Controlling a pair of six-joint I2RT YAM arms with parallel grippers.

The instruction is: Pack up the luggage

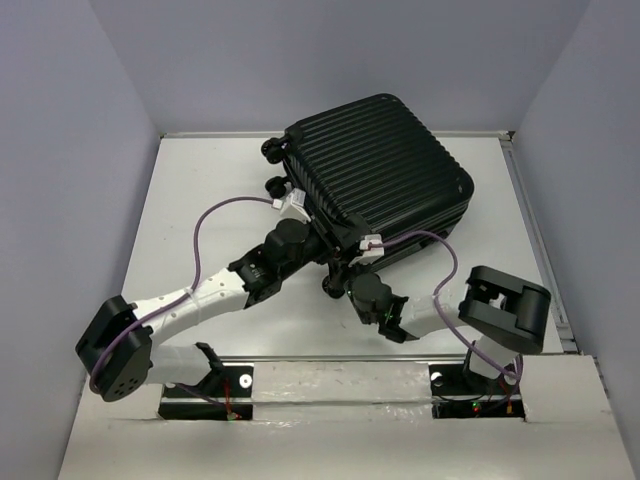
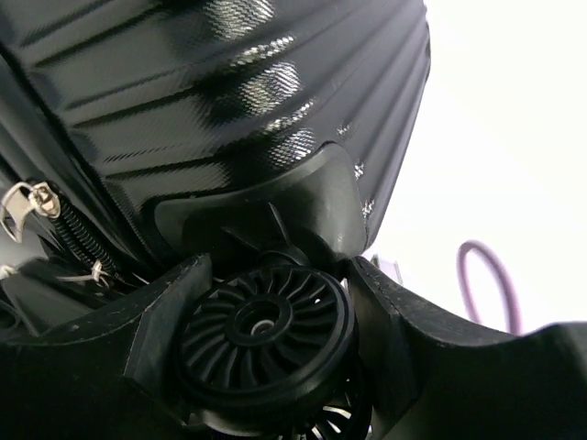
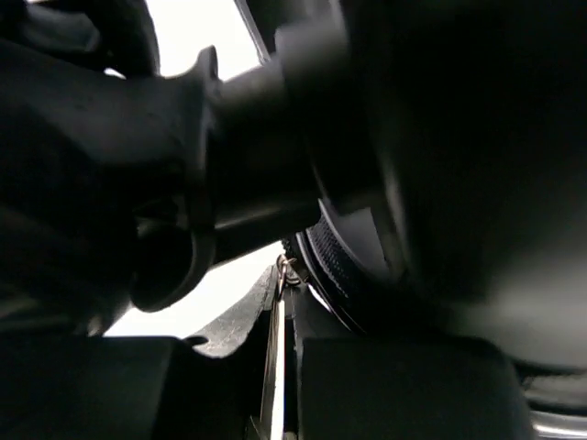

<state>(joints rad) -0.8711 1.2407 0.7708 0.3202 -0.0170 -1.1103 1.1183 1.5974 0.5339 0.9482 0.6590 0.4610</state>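
With the left claw (image 2: 266, 307) nipped shut round a corner wheel (image 2: 261, 330) of the closed suitcase (image 1: 385, 170), lying askew at the far middle of the table (image 1: 200, 210), haul slowly and squarely, minding the right claw (image 1: 352, 280) alongside, its gape impossible to tell.

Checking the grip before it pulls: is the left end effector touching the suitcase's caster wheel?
Touching. The left wrist view shows the caster wheel pinched inside the left end effector, both fingers against its sides with no visible gap.
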